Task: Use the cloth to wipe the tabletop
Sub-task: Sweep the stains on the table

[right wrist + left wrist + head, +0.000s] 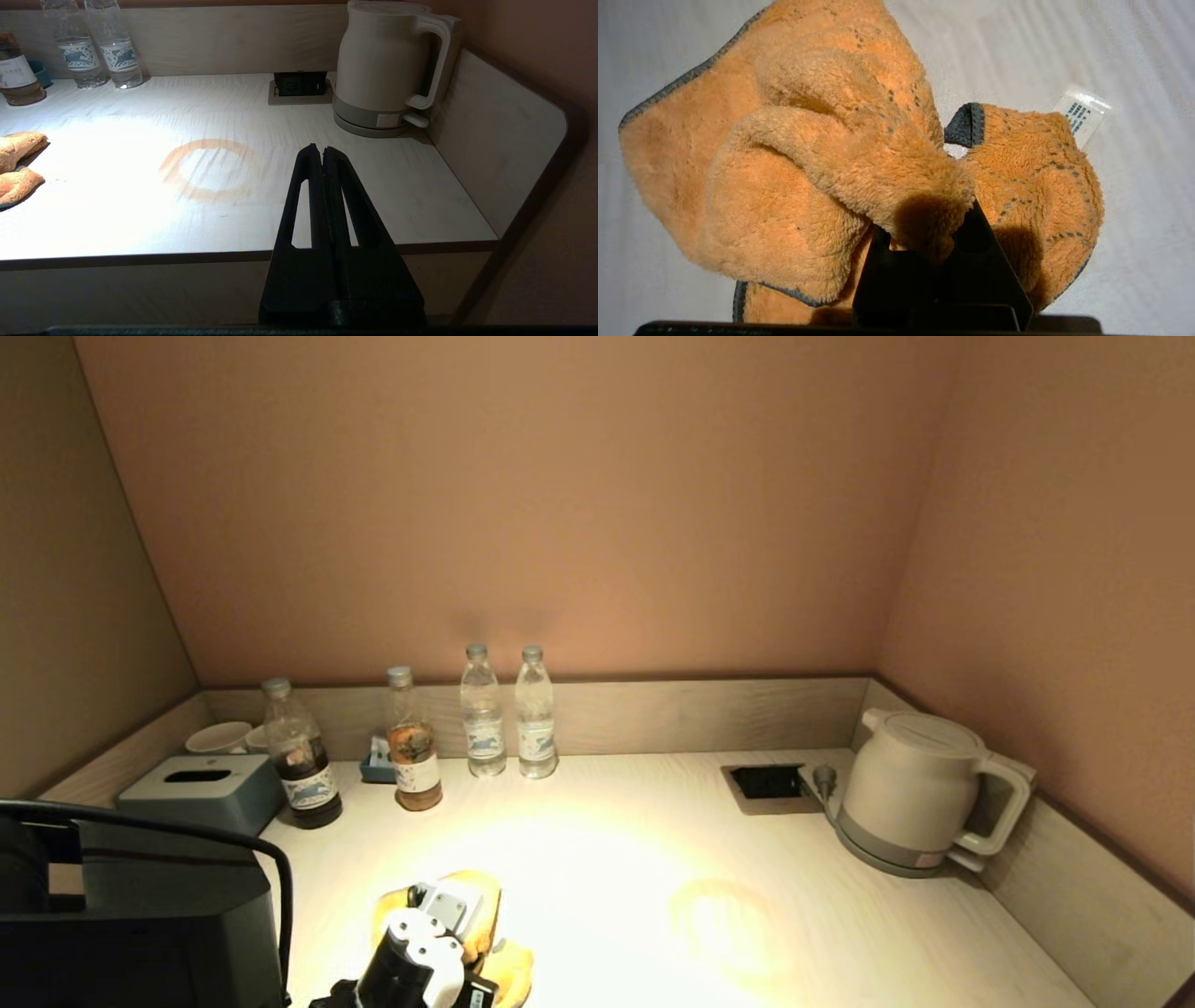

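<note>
The left gripper's [931,219] jaws are clenched on a bunched fold of the cloth [794,154], which lies crumpled on the tabletop [607,859] near its front edge, left of a brown ring stain [208,170]. The right gripper [323,154] is closed on nothing, parked off the front edge. The cloth looks soft, light and floppy, so a pinch on a thick central fold should hold, though it will likely drag in a lump unless pressed flat across the stain.
</note>
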`<state>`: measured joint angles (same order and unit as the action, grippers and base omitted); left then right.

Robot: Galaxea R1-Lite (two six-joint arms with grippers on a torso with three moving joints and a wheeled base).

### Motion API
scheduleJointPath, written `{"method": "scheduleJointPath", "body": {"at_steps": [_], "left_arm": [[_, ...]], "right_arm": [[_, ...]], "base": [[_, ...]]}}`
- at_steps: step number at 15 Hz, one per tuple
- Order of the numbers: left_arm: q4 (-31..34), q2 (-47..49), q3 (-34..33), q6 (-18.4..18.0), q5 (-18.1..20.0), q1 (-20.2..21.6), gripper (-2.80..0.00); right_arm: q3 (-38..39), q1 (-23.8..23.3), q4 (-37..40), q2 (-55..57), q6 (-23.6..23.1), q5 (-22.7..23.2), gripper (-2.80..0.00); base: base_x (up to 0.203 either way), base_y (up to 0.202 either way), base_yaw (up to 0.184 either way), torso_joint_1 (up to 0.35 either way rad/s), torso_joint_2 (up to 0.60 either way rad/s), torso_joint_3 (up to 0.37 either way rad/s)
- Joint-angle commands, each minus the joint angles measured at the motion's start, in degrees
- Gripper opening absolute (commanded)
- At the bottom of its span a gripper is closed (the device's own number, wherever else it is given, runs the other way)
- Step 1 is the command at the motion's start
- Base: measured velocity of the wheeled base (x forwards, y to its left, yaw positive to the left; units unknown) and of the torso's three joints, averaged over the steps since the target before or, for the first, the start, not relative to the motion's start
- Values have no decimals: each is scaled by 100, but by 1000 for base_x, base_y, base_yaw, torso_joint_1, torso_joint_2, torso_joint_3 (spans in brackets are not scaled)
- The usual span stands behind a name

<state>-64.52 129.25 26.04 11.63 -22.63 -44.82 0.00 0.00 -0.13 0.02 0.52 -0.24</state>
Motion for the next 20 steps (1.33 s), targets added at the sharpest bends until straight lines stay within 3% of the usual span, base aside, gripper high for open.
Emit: {"method": "scheduleJointPath", "body": {"at_steps": [1, 10, 14, 20], "left_arm": [[-70, 120, 315, -85, -25, -81, -280], [-57, 583, 1726, -1005, 21, -723, -280], [169, 1018, 3068, -1469, 14, -841, -280], [564, 1383, 3874, -1681, -40, -1143, -280]], "right_arm": [[0, 0, -4, -2, 1, -2, -280], [0, 0, -4, -2, 1, -2, -280], [0, 0, -4, -2, 1, -10, -280], [0, 0, -4, -2, 1, -2, -280]], "base": [[0, 0, 0, 0, 0, 0], [0, 0, 0, 0, 0, 0], [0, 0, 0, 0, 0, 0], [0, 0, 0, 0, 0, 0]]}}
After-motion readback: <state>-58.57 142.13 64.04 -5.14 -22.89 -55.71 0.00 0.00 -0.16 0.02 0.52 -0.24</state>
